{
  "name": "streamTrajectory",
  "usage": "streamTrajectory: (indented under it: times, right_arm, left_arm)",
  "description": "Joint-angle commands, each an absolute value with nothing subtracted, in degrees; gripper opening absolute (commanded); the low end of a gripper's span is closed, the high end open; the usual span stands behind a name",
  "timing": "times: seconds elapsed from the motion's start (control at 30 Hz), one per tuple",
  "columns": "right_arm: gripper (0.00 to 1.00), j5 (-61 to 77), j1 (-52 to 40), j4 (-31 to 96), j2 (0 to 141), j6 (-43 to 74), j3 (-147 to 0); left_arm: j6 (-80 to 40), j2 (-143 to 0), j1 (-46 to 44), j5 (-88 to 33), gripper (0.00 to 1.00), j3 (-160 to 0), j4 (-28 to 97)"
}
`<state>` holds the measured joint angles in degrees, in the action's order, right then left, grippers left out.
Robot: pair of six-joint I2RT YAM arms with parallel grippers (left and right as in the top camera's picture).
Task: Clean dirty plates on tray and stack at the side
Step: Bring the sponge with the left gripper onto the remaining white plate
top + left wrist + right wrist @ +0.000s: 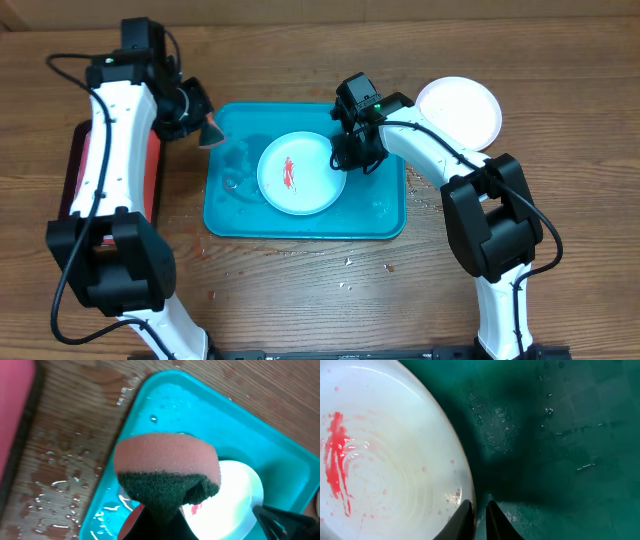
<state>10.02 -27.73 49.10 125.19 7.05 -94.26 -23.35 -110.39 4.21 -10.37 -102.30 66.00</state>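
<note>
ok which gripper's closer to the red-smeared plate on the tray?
Right. The right gripper sits at the right rim of the smeared plate, jaws pinching it. The left gripper holds a sponge over a far corner of the teal tray, apart from the plate.

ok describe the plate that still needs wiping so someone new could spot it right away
Start at the large teal-blue rectangular plastic tray in the middle of the wooden table. The small round white plastic plate lies inside it, its right rim between the right gripper's fingers. Unlike the unmarked white plate on the table to the right, it carries a red smear.
</note>
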Motion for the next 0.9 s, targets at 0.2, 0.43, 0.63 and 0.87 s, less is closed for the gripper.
streamTrajectory:
  times: [0.2, 0.43, 0.63, 0.87]
  right_arm:
    - [0.24, 9.02, -27.92, 48.73, 124.03, 12.29, -93.76]
    - [0.32, 9.04, -28.56, 48.73, 125.34, 12.29, -92.2]
    - [0.17, 9.5, -28.56, 49.3, 125.54, 12.47, -92.2]
    - [0.14, 17.69, -28.56, 48.03, 125.54, 12.62, -92.2]
  left_arm:
    - [-21.82, -110.37, -1.72, -11.0, 0.04, -102.0, 65.73]
    - [-21.8, -110.37, -4.19, -10.98, 0.04, -102.0, 65.43]
    - [-21.82, -110.93, -5.74, -11.07, 0.04, -101.97, 65.12]
    - [-21.82, -114.37, -8.4, -13.61, 0.04, -101.1, 64.6]
